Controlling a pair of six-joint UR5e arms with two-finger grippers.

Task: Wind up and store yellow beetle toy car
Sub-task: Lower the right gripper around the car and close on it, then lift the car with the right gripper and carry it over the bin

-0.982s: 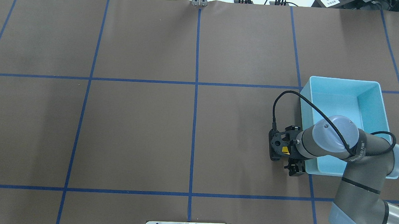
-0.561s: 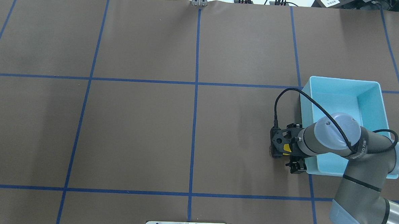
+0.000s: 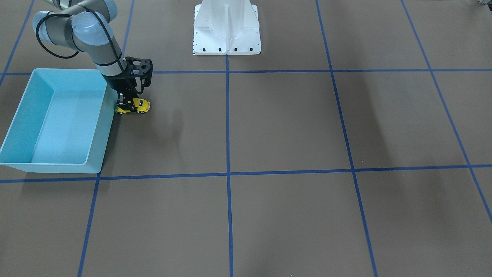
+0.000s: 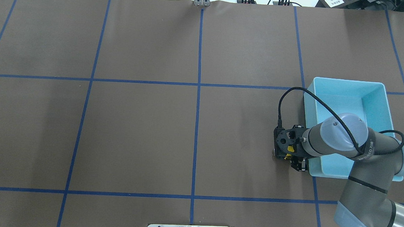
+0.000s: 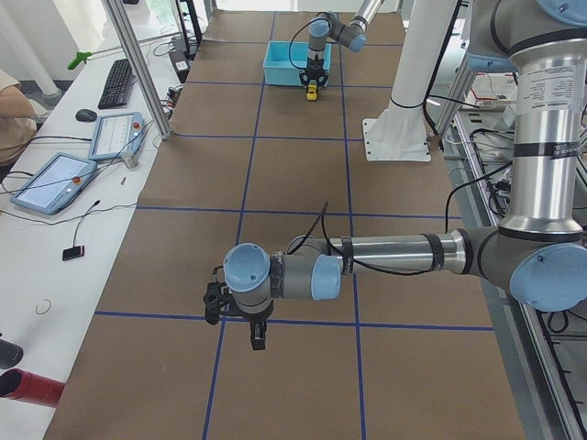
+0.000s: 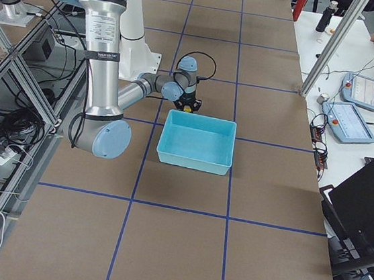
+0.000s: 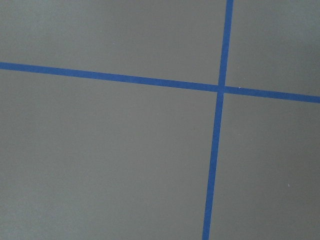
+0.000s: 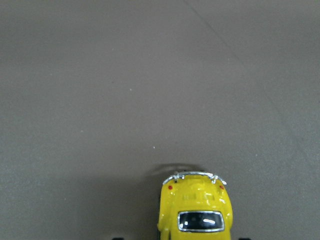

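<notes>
The yellow beetle toy car (image 3: 134, 107) stands on its wheels on the brown table, right beside the near-side wall of the light blue bin (image 3: 96, 150). My right gripper (image 3: 128, 103) points down and is closing on the car's sides. In the right wrist view the car's rear (image 8: 196, 207) fills the bottom centre. From overhead only a yellow sliver of the car (image 4: 289, 149) shows under the wrist. My left gripper (image 5: 248, 325) hangs well above bare table far from the car. Only the exterior left view shows it, so I cannot tell if it is open.
The bin (image 4: 381, 101) holds nothing that I can see. The white robot base (image 3: 226, 30) stands at the table's robot-side edge. Blue tape lines (image 7: 217, 150) cross the brown mat.
My right gripper has gone from open to closing on the car, and has stayed nearly in place. The bin has not moved.
</notes>
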